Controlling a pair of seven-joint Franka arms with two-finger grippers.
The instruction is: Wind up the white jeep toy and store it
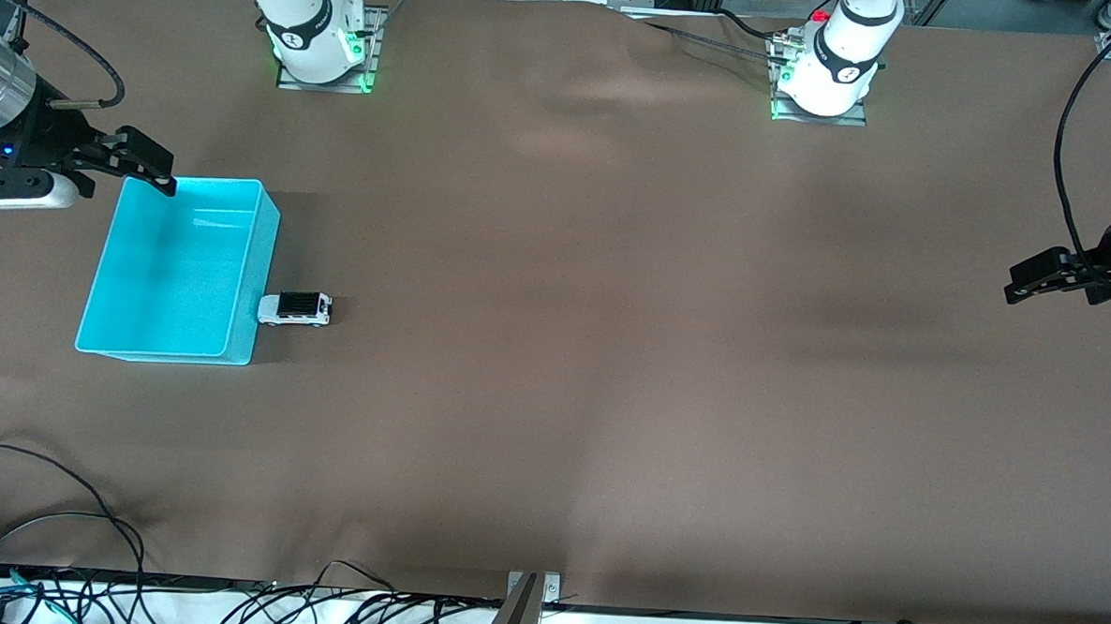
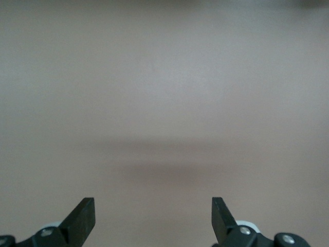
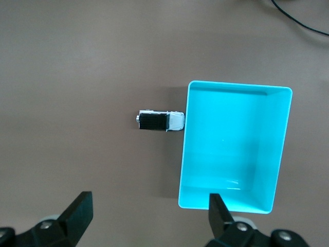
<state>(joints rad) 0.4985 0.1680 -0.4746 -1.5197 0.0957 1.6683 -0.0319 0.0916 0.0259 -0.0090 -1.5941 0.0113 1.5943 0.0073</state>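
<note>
1. Reaching for the white jeep toy (image 1: 295,308) falls to my right gripper (image 1: 140,164), which hangs up in the air over the turquoise bin's (image 1: 248,270) corner farthest from the front camera, at the right arm's end of the surface (image 1: 610,352).
2. My right gripper is spread fully wide and holds nothing; in the right wrist view both fingertips (image 3: 82,206) show with bare cloth and the bin's edge between them.
3. From that gripper the jeep lies on the surface just outside the bin, nearer to the front camera than the corner I hover over, with one end of the jeep touching or nearly touching the bin's long wall.
4. Its long axis runs along the table's length, square to that wall, so I judge my fingers should close across its short width, on the two flanks.
5. The wall close by leaves little room at that end; I would come down over the jeep's middle.
6. My left gripper (image 1: 1035,281) waits wide open and empty over bare surface at the left arm's end, well apart from the jeep.
</note>
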